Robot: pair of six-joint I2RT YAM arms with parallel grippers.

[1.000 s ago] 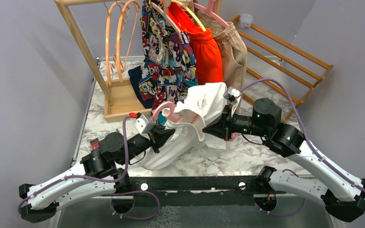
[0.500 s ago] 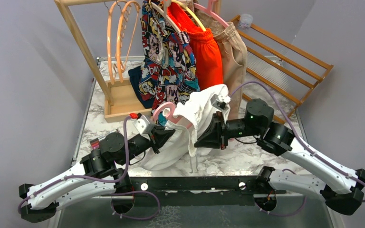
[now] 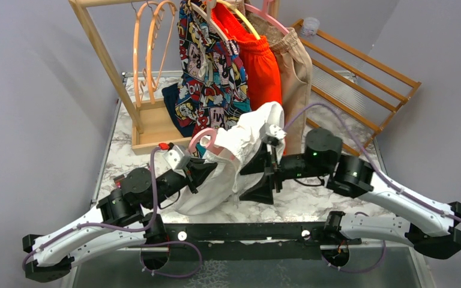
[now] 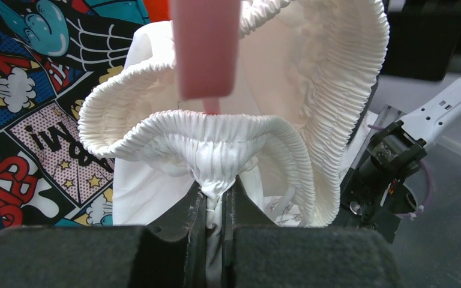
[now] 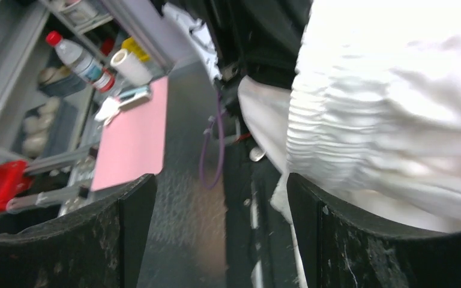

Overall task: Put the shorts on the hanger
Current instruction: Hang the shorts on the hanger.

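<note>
Released since the earlier frame, the right gripper (image 3: pixel 262 179) stands open beside the shorts (image 3: pixel 247 135), so the cloth is carried only by the left gripper (image 4: pixel 219 198), which is clenched on the waistband under the hanger (image 4: pixel 206 48). The shorts are held between the arms, with the long axis judged diagonal from near-left to far-right and the waistband opening turned toward the left arm.

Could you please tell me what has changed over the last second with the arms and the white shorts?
The right gripper moved left toward the other arm, tipped downward and opened, letting go of the shorts. The left gripper stayed shut on the gathered waistband, and the pink hanger stayed by the waist opening. The clothes on the rack did not move.
</note>
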